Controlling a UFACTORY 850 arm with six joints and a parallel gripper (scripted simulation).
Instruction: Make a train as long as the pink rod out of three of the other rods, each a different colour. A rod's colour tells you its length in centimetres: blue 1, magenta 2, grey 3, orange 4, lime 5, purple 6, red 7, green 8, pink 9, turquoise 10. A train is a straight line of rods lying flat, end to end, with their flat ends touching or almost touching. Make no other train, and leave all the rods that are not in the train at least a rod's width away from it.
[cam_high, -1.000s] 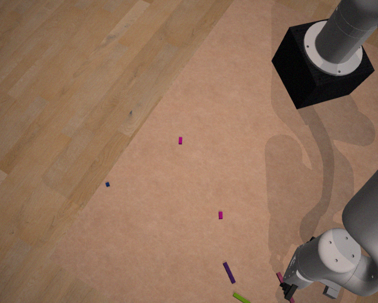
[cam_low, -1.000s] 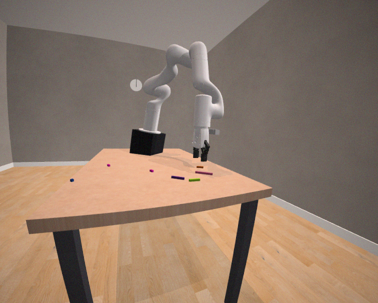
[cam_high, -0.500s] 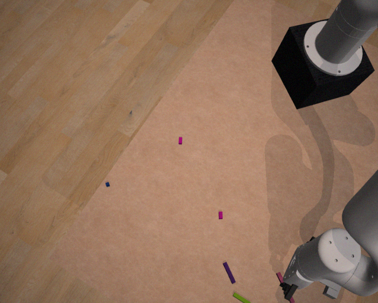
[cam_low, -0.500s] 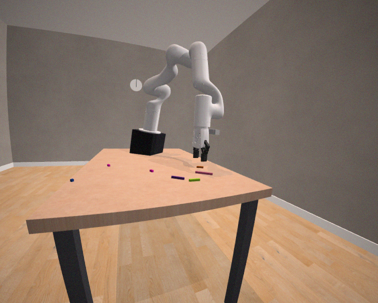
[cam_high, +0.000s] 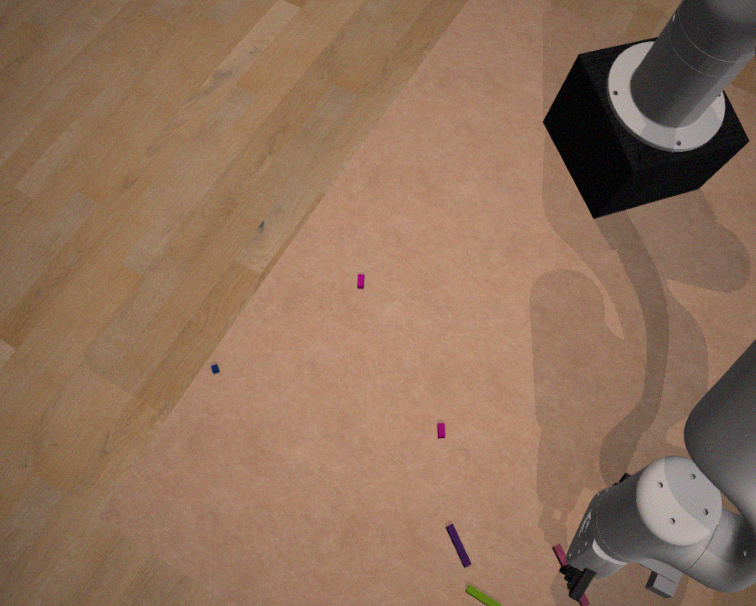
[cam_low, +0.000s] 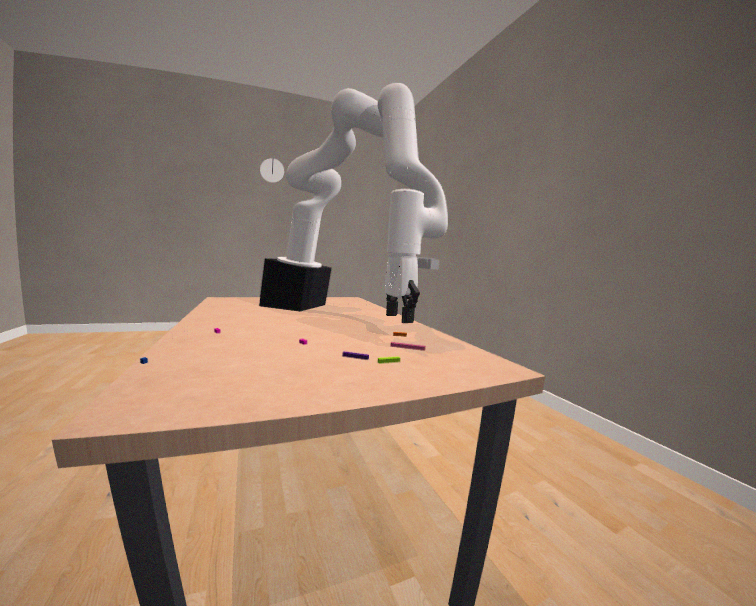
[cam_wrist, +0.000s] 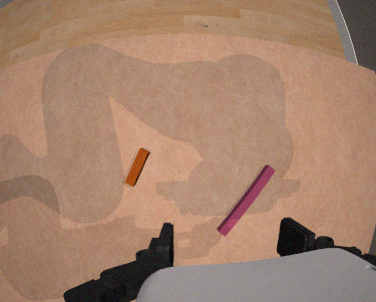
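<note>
The pink rod (cam_high: 559, 555) (cam_low: 407, 345) (cam_wrist: 247, 200) lies flat on the table, partly hidden by the gripper in the top view. The orange rod (cam_low: 399, 333) (cam_wrist: 137, 167) lies behind it and is hidden in the top view. The purple rod (cam_high: 458, 545) (cam_low: 355, 355) and the lime rod (cam_high: 483, 595) (cam_low: 388, 359) lie apart from each other. One magenta rod (cam_high: 441, 430) (cam_low: 302, 341) lies mid-table, another magenta rod (cam_high: 360, 281) (cam_low: 217, 330) farther off. The blue rod (cam_high: 215, 368) (cam_low: 143, 360) lies near the table's edge. My gripper (cam_low: 400, 311) (cam_wrist: 228, 239) is open and empty, above the table near the orange and pink rods.
The black base block (cam_high: 586, 145) (cam_low: 293, 284) of the arm stands on the table (cam_high: 315, 378) (cam_low: 252, 391). The arm's shadow falls across the table around the orange and pink rods. The wooden floor (cam_high: 126, 126) (cam_low: 315, 505) shows beyond the table's edge.
</note>
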